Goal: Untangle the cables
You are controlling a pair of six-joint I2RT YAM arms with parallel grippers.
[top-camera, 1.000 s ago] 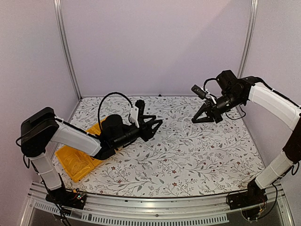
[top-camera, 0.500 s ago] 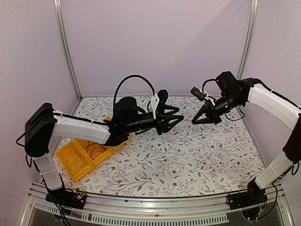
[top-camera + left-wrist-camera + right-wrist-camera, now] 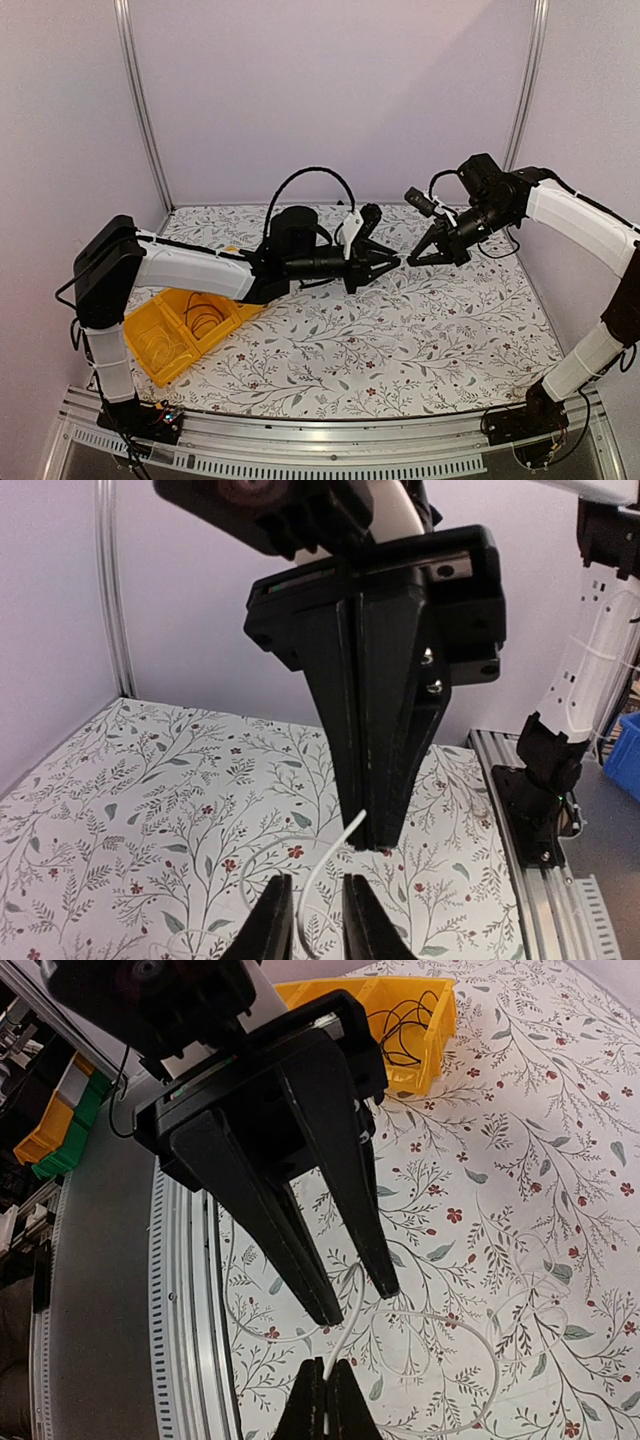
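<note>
A thin white cable [image 3: 319,864] hangs in the air between the two grippers above the middle of the table. My right gripper [image 3: 325,1362] is shut on it near one end. My left gripper [image 3: 315,880] faces the right one tip to tip. Its jaws straddle the same cable with a small gap on each side, so it is open. The rest of the white cable [image 3: 480,1360] lies in loose loops on the floral tabletop below. In the top view the left gripper [image 3: 392,263] and right gripper [image 3: 410,260] nearly meet. Black cables [image 3: 205,318] lie coiled in a yellow bin.
The yellow bin [image 3: 150,350] sits at the left front of the table, under the left arm's forearm. Thick black arm cables arch over the left wrist. Aluminium rails edge the table at the front and metal posts stand at the back corners.
The left arm has stretched right from over the yellow bin until its gripper meets the right gripper, and its jaws have narrowed around the white cable. The right arm has barely moved.
</note>
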